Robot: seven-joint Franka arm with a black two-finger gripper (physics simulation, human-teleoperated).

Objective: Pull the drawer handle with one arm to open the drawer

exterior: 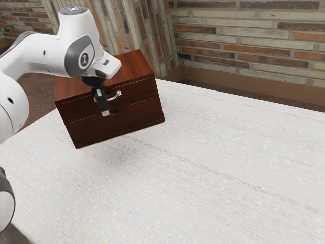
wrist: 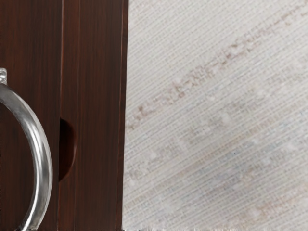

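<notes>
One white robot arm reaches in from the exterior view's left over a pale woven-textured table, with a brick wall behind. Its black two-finger gripper points downward against the front of a dark reddish-brown wooden cabinet standing on the table near the view's upper left. The gripper sits just beside the curved silver metal handle on the upper drawer. From this side angle I cannot tell whether the gripper is released or clenched on the handle. The drawer front looks flush with the cabinet face.

In the wrist view, the handle arcs close under the hand, across the dark wood. A half-round notch is cut into the panel beside it, and the table lies past the cabinet's edge.
</notes>
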